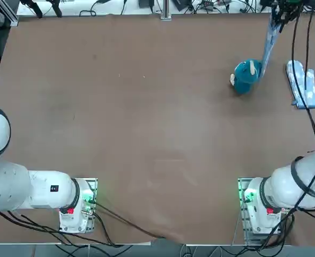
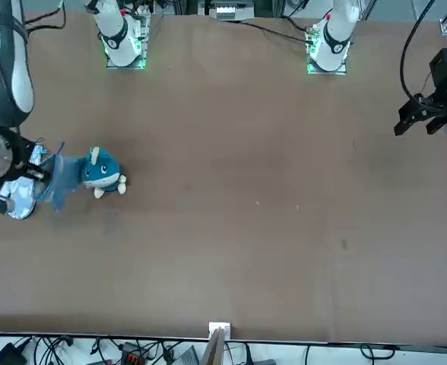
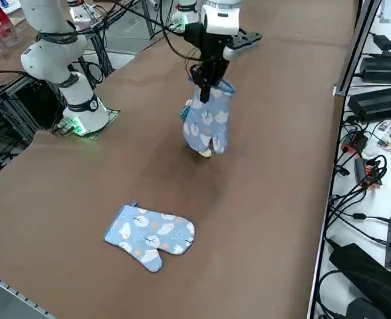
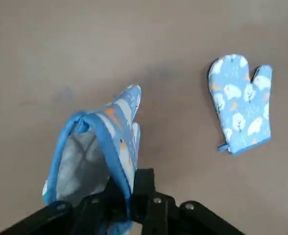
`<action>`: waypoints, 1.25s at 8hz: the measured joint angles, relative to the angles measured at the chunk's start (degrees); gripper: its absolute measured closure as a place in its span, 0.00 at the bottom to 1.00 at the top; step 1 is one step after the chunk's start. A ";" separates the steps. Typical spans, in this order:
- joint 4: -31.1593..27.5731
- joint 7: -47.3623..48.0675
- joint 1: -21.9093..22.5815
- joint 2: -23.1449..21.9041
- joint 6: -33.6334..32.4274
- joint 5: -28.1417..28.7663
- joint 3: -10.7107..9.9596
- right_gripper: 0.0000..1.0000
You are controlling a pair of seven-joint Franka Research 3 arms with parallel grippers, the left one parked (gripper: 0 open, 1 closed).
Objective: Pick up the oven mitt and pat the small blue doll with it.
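My right gripper [image 3: 205, 86] is shut on the cuff edge of a light-blue oven mitt [image 3: 207, 123], which hangs down from it above the table. The small blue doll [image 1: 246, 76] stands at the far right of the table, and the lower end of the hanging oven mitt [image 1: 269, 45] reaches its side. From the front, the oven mitt [image 2: 62, 179] hangs right beside the doll [image 2: 100, 173]. In the right side view the mitt covers most of the doll. The wrist view shows the gripper [image 4: 129, 193] pinching the mitt's [image 4: 97, 147] blue binding; the doll is hidden there.
A second mitt [image 1: 302, 83] of the same fabric lies flat near the table's right edge, a short way from the doll; it also shows as the second mitt [image 3: 149, 234] and the second mitt [image 4: 241, 100]. Cables hang along the far and right edges.
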 joint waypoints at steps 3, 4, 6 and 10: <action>0.29 -1.64 0.00 0.36 -6.73 -6.64 -0.02 0.96; 0.14 -2.13 0.07 0.82 -8.12 -6.83 0.04 0.96; -0.14 -2.43 1.18 1.40 -8.75 -6.79 0.66 0.96; -0.19 0.09 6.32 2.97 -7.70 -4.56 0.99 0.96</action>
